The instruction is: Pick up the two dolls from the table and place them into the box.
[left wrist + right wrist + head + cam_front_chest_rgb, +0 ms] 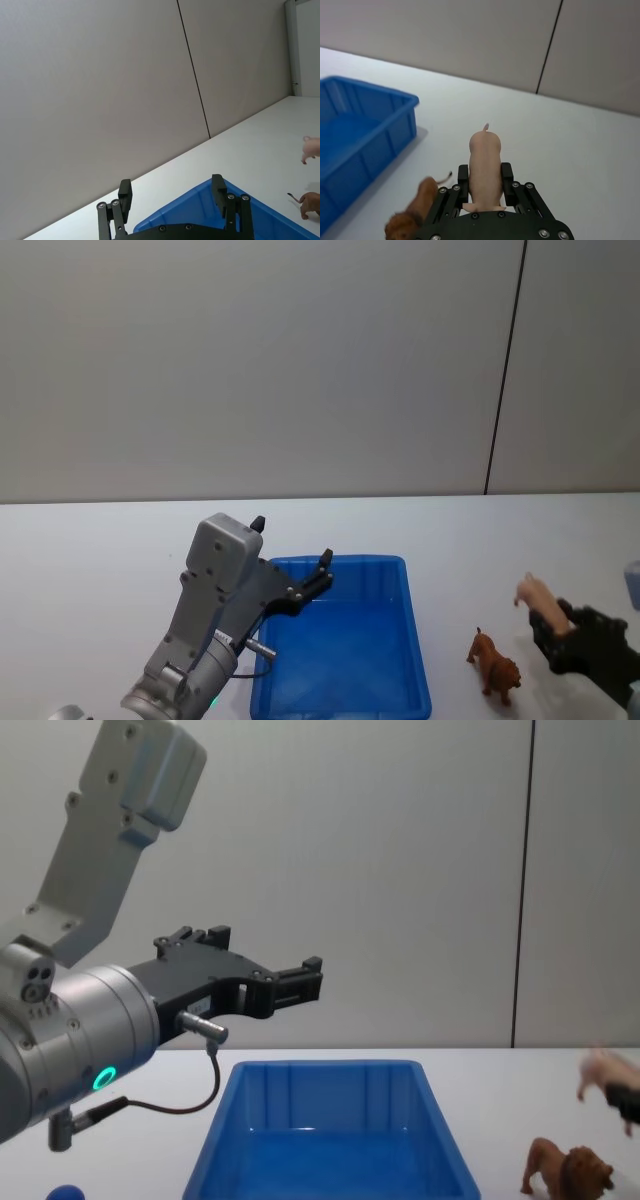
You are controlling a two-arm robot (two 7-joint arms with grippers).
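Head view: right gripper (548, 626) clamps pale pink plastic pig (536, 596) above white flat tabletop (90, 570); brown plastic lion (495, 667) stands near bright blue rectangular bin (417, 650), head toward robot.
Left wrist view: left gripper (172, 192) wide, empty.
Right wrist view: pig lengthwise between fingers, tail outward.

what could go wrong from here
The right gripper pinches the pale pink plastic pig with much of its body sticking out ahead, so it might slip. The brown plastic lion stands between it and the bright blue rectangular plastic box; a low carry could knock it. The open left gripper hovers over the box, perhaps in the way.
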